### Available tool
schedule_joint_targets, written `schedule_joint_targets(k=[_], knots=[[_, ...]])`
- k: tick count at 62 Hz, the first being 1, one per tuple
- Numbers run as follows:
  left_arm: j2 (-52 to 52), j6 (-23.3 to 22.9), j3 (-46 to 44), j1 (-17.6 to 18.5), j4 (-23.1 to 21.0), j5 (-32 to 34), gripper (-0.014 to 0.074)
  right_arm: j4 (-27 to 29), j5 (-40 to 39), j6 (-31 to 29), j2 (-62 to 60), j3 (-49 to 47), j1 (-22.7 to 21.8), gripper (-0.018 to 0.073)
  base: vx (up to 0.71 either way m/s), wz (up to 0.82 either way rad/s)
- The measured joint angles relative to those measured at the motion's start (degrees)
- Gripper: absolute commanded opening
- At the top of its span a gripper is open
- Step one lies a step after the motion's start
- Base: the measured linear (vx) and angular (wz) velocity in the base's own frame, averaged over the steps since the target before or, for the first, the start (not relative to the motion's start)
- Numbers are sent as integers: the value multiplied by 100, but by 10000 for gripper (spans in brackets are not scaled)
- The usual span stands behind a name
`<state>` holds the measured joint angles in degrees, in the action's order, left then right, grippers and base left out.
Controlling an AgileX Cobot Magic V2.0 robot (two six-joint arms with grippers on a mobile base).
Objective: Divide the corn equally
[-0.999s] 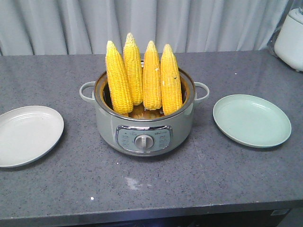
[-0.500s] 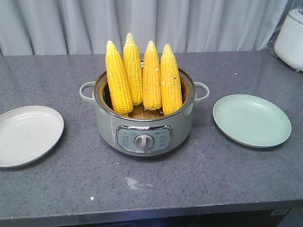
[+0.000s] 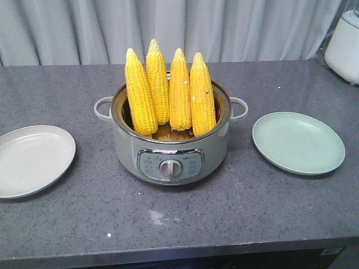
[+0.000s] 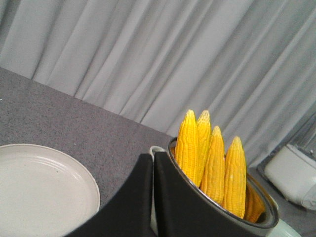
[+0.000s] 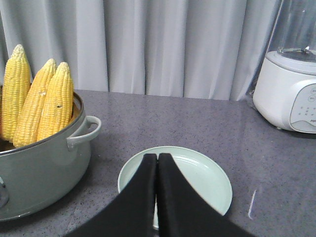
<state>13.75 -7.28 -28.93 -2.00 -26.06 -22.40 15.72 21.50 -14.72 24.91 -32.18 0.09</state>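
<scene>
Yellow corn [image 3: 179, 95], four cobs upright, pale tapered tips

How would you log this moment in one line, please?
corn cobs: four standing in electric cooker; white plate: no corn; green plate: no corn; left gripper: shut; right gripper: shut

The front view looks down across the counter [image 3: 224, 224] toward the curtain [image 3: 224, 28], with the pot [image 3: 171, 151] centred. The left wrist view sits low beside the white plate [image 4: 29, 187], the right over the green plate [image 5: 207, 177]; all three share the pot and corn [image 3: 168, 92]
</scene>
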Motion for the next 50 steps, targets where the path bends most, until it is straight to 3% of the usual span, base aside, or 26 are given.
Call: schedule_joint_targets(k=[6, 11, 37, 50], knots=[[229, 658, 0, 0, -590, 0, -7, 0, -35, -8, 0, 0, 0, -4, 0, 0], [338, 950, 0, 0, -829, 12, -7, 11, -49, -9, 0, 0, 0, -4, 0, 0], [380, 1133, 0, 0, -949, 113, -5, 68, -367, -81, 122, -69, 0, -4, 0, 0], [761, 1424, 0, 0, -1060, 108, 0, 139, -44, -627, 1133, -1042, 0, -1, 0, 0]])
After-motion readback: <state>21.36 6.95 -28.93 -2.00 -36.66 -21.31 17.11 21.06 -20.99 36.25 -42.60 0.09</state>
